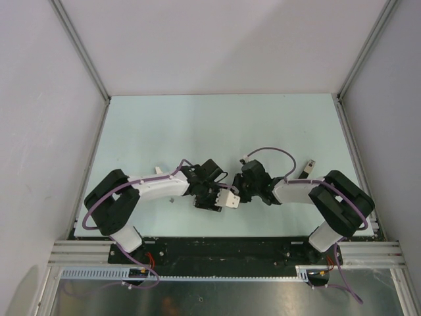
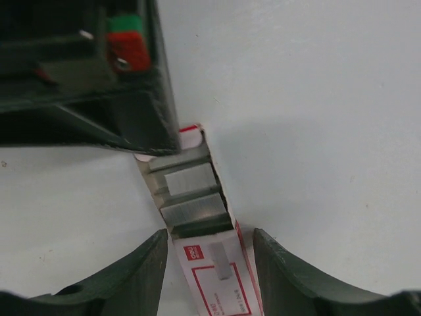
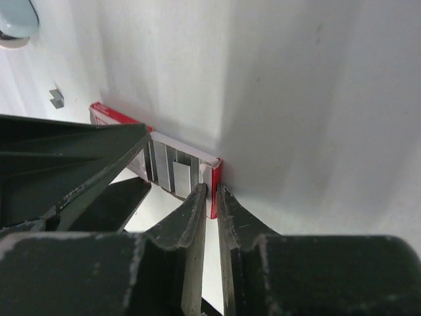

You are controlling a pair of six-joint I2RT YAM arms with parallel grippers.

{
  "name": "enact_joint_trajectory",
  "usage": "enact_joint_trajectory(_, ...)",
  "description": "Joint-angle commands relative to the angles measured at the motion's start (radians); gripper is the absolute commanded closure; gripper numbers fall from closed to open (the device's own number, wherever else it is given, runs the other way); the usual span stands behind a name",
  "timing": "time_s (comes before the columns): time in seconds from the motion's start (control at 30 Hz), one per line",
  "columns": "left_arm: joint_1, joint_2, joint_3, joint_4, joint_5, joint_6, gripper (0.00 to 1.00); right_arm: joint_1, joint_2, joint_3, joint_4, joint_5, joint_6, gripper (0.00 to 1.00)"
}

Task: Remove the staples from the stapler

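Note:
The staple box (image 1: 229,199) is a small white and red box-like case, lying on the table between both arms. Its sleeve (image 2: 217,280) sits between my left gripper's (image 2: 209,242) fingers, which stand open around it. An inner tray is drawn out of the sleeve, and the staples (image 2: 194,207) lie in it as silver ribbed strips. My right gripper (image 3: 212,191) is shut on the tray's red end wall (image 3: 214,197). The staples (image 3: 181,172) show just beyond those fingers. In the right wrist view a left finger (image 3: 79,158) hides part of the case.
A small grey piece (image 1: 309,165) lies on the table behind the right arm. A pale blue rounded thing (image 3: 16,18) and a grey speck (image 3: 57,97) show at the far left. Grey enclosure walls stand on the left, right and back.

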Motion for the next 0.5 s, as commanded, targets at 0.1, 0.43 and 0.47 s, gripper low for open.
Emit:
enact_joint_trajectory(0.1, -0.004, 0.036, -0.015, -0.004, -0.024, 0.000, 0.41, 0.050, 0.015, 0.025, 0.032, 0.033, 0.064, 0.84)
enact_joint_trajectory(0.43, 0.025, -0.069, 0.011, -0.041, -0.044, -0.071, 0.07, 0.047, 0.012, 0.024, -0.010, 0.064, 0.073, 0.84)
enact_joint_trajectory(0.47, 0.036, -0.099, 0.018, -0.065, -0.023, -0.076, 0.04, 0.045, 0.012, 0.024, -0.014, 0.065, 0.073, 0.84)
